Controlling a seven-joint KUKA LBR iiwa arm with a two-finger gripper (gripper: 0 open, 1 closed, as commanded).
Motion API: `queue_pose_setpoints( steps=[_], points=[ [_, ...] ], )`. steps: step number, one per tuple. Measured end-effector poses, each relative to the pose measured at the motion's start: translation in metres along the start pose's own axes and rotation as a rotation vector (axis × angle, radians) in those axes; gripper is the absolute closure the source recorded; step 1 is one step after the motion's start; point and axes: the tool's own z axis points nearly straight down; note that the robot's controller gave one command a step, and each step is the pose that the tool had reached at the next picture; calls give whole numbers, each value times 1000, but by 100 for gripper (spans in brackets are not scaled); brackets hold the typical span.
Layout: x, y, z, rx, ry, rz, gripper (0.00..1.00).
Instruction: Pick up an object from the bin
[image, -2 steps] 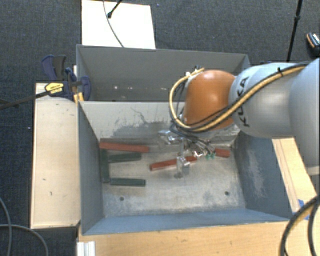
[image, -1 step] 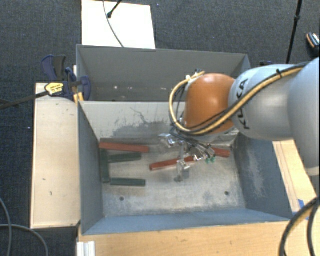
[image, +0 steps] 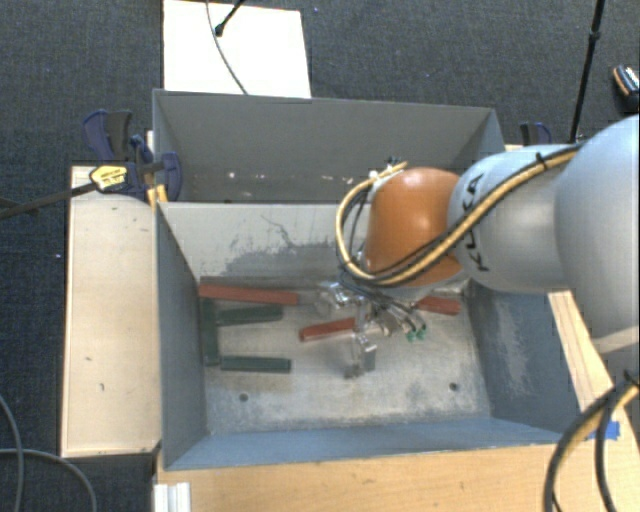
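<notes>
My gripper (image: 358, 358) hangs low over the middle of the bin floor, under the orange wrist cover. A short red stick (image: 322, 331) lies just left of it, its right end close to the gripper. Behind it, along the back of the floor, lies a longer red stick (image: 248, 294). Another red piece (image: 440, 306) pokes out to the right from under the wrist. A small green bit (image: 415, 334) shows just right of the gripper.
Dark green sticks lie at the left: one upright along the left wall (image: 209, 334), one (image: 250, 315) below the long red stick, one (image: 256, 365) nearer the front. The arm comes in from the right and hides the back right of the floor.
</notes>
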Motion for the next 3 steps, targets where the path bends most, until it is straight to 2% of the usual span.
queue_pose_setpoints(
  steps=[1, 2, 3],
  points=[
    [-1, 0, -1, 0, -2, 4, 0],
    [-1, 0, -1, 1, -2, 7, 100],
    [-2, -1, -47, 3, -9, 9, 100]
  ],
)
